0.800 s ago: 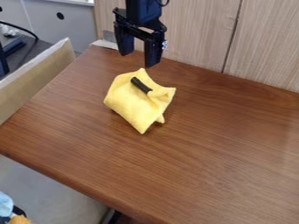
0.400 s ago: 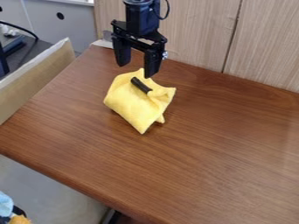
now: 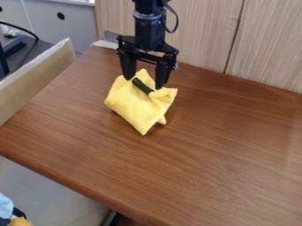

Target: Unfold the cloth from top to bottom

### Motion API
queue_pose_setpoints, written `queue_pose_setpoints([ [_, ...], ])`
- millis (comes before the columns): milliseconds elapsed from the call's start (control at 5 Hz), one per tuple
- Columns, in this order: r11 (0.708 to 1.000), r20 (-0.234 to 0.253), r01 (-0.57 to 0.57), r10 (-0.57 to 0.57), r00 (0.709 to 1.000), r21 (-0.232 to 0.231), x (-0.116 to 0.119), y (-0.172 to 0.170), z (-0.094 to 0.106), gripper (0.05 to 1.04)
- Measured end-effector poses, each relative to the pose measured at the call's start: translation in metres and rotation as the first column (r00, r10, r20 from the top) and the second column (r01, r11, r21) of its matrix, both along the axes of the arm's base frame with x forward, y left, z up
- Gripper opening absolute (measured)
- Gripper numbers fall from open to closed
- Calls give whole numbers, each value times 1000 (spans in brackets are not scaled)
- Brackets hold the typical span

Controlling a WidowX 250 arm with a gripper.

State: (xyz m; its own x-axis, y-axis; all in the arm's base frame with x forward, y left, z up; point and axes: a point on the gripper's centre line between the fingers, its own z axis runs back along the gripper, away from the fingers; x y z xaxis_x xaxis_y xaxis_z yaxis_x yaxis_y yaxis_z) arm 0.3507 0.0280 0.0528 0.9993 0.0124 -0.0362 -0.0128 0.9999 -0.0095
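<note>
The black gripper (image 3: 143, 83) hangs pointing down over the top part of the cloth, its two fingers spread apart and open. The yellow cloth (image 3: 134, 106) lies folded and bunched on the wooden table, with a corner pointing toward the front. A short black cylindrical object (image 3: 142, 86) rests on the cloth's upper part, between the fingertips in this view. Whether the fingertips touch the cloth, I cannot tell.
The brown table (image 3: 194, 163) has its near edge running diagonally at the lower left. A wood-panelled wall (image 3: 203, 33) rises behind it. A tan box-like panel (image 3: 38, 77) stands along the left side.
The gripper has come down and slightly right, from above the cloth to its upper part, with its fingers staying apart. The cloth and the black object have not moved.
</note>
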Motion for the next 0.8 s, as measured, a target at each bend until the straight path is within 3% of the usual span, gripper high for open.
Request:
queue_pose_setpoints([
  [600,981,33,-60,68,997,-186,3,0,-29,1001],
  [800,979,39,-65,74,997,-193,3,3,-29,1001],
])
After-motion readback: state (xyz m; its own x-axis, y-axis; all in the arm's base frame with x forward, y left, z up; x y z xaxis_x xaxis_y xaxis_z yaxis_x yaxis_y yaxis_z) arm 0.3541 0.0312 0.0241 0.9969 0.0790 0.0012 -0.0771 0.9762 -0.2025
